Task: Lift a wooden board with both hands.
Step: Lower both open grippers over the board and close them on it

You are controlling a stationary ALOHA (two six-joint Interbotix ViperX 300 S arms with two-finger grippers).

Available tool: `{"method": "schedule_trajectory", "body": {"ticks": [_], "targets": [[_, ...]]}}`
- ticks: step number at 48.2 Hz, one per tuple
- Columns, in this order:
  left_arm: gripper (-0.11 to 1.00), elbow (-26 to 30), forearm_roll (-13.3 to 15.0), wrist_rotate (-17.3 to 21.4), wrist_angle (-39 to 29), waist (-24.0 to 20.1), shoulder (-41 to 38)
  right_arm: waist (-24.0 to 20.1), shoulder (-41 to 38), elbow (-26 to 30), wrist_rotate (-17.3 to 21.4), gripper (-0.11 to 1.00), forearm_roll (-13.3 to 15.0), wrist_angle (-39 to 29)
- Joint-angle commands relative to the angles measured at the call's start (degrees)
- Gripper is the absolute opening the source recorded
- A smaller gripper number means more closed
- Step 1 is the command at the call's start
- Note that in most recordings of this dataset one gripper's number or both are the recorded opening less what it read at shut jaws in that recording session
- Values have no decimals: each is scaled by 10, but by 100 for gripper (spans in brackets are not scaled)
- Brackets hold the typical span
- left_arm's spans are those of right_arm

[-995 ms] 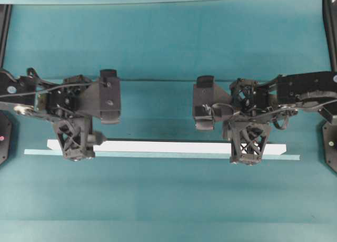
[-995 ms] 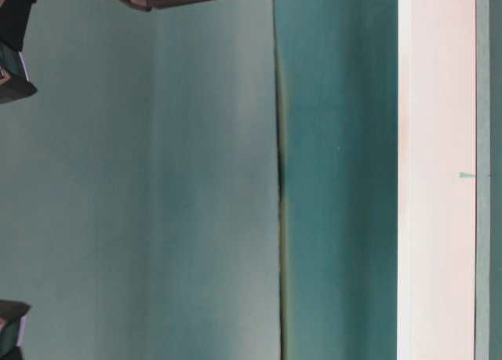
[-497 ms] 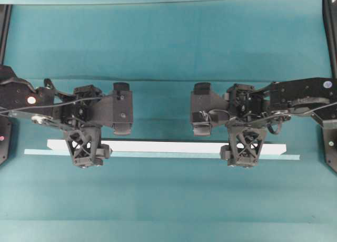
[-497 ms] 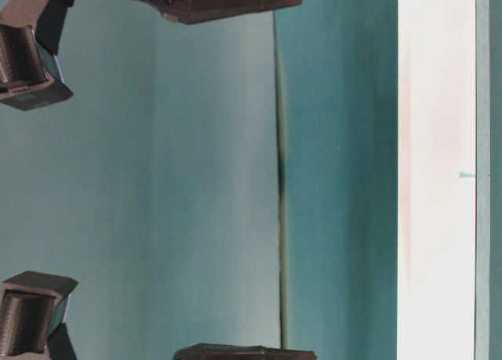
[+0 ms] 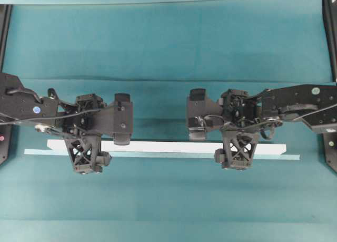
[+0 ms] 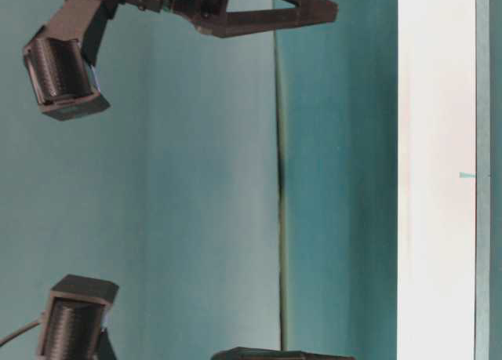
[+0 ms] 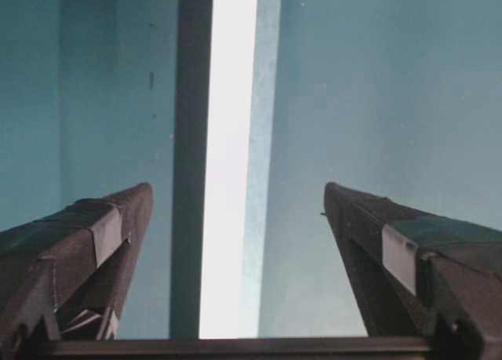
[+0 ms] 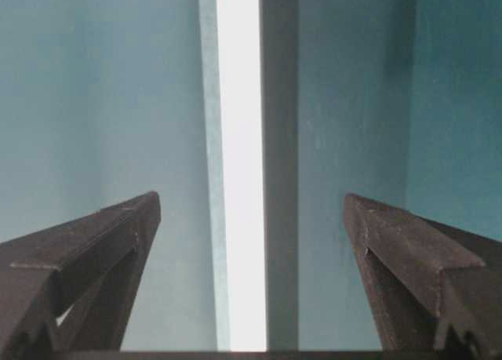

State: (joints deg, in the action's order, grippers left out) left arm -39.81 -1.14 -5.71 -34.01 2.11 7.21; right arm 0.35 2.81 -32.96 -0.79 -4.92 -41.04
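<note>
Overhead view: the wooden board (image 5: pixel 166 146) lies flat on the teal table surface (image 5: pixel 168 41), running left to right across the lower-middle of the frame. A thinner pale teal strip (image 5: pixel 158 155) runs along its lower edge and sticks out past both slanted ends.

The left gripper (image 5: pixel 84 155) sits over the board near its left end; the right gripper (image 5: pixel 238 153) sits over it toward the right end. The 2 boxy wrist housings face each other across the middle of the frame, well apart.

Left wrist view: the 2 fingers (image 7: pixel 86 246) stand wide apart at the lower corners, with the board (image 7: pixel 227 164) running as a bright vertical band between them, nearer the left finger. Jaws are spread; no pad touches the board.

Right wrist view: same layout, fingers (image 8: pixel 86 250) spread wide, board (image 8: pixel 239 164) centred between them with clear gaps on both sides.

Table-level view: the board (image 6: pixel 435 172) appears as a white vertical band at the right of the frame; black gripper parts (image 6: pixel 259 7) show at the top and bottom left. Height of the fingertips above the board is hard to judge, probably still clear of it.
</note>
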Motion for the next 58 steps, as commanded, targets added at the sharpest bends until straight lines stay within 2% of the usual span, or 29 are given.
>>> {"method": "schedule_trajectory", "body": {"ticks": [1, 29, 51, 58], "targets": [[97, 0, -1, 0, 11, 0, -2, -2, -9, 0, 2, 95, 0, 9], [97, -21, -1, 0, 92, -6, -69, -3, -60, -46, -1, 95, 0, 90], [96, -21, -1, -1, 108, -6, -83, -1, -80, -48, 1, 94, 1, 118], [90, -25, -1, -1, 107, -5, -83, 0, -81, -50, 2, 90, 1, 118]]}}
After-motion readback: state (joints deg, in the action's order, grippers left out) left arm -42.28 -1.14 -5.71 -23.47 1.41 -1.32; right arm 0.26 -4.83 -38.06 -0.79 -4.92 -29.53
